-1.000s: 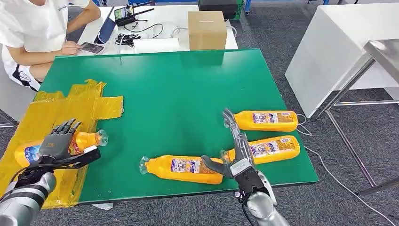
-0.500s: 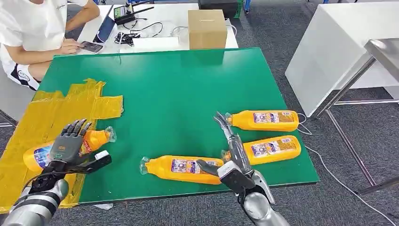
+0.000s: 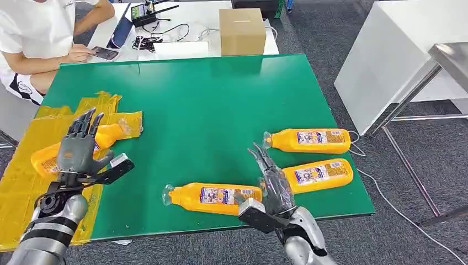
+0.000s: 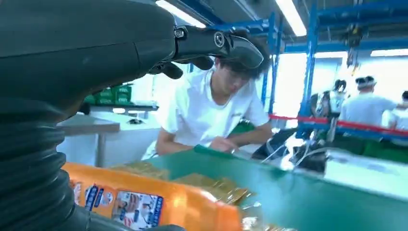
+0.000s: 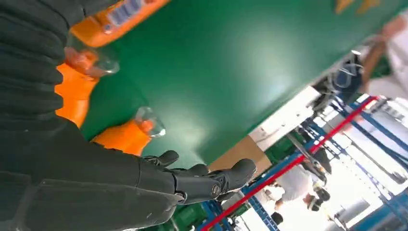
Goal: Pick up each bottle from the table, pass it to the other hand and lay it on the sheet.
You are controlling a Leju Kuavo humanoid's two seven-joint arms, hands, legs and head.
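Observation:
Three orange bottles lie on the green table (image 3: pixel 209 99): a near one (image 3: pixel 212 199), a middle one (image 3: pixel 317 175) and a far one (image 3: pixel 309 141). My right hand (image 3: pixel 270 185) hovers over the gap between the near and middle bottles, open, with its fingers straight. The right wrist view shows that hand (image 5: pixel 202 183) empty above the bottle necks (image 5: pixel 127 134). Another bottle (image 3: pixel 110 134) lies slanted on the yellow sheet (image 3: pixel 22 182), cap on the sheet's flap. My left hand (image 3: pixel 77 149) is spread open well above that bottle (image 4: pixel 144 207).
A person in white (image 3: pixel 33 33) sits at the far left corner with a phone. A cardboard box (image 3: pixel 242 30), cables and a laptop stand on the white table beyond. A white cabinet (image 3: pixel 397 55) stands to the right.
The bottle on the sheet has shifted away from me toward the flap, and my left hand has lifted and spread over it. My right hand has come down lower.

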